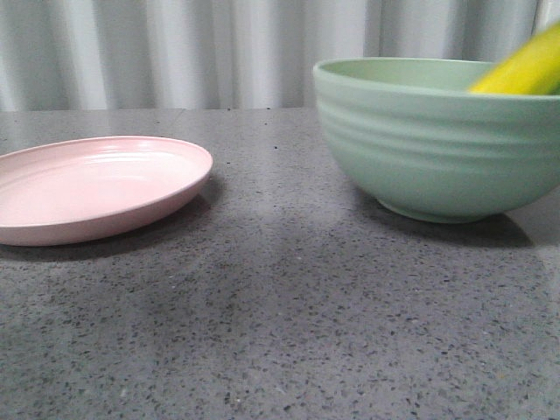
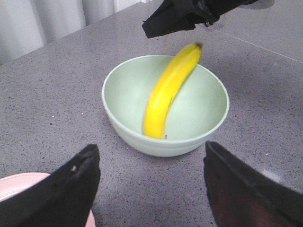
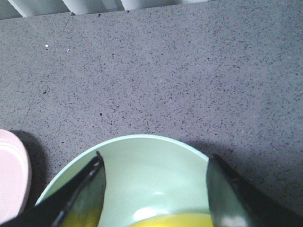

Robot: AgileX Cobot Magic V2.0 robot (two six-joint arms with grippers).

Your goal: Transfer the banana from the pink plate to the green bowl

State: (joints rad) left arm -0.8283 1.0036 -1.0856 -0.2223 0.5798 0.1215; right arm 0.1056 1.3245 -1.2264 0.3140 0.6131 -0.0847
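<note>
The yellow banana (image 2: pixel 168 88) lies inside the mint-green bowl (image 2: pixel 210 124), leaning against its wall with one tip sticking up past the rim; that tip shows in the front view (image 1: pixel 525 68) above the bowl (image 1: pixel 437 144). My right gripper (image 3: pixel 154 170) is open just above the bowl (image 3: pixel 156 165), with the banana (image 3: pixel 180 220) below it; no finger touches it. It appears from outside in the left wrist view (image 2: pixel 182 16). My left gripper (image 2: pixel 151 163) is open and empty over the table short of the bowl. The pink plate (image 1: pixel 96 185) is empty at the left.
The speckled grey table (image 1: pixel 280 324) runs under everything. A pale pleated curtain (image 1: pixel 175 52) hangs behind the table. The plate's rim shows beside the left gripper's finger (image 2: pixel 19 182) and at the right wrist view's edge (image 3: pixel 12 179).
</note>
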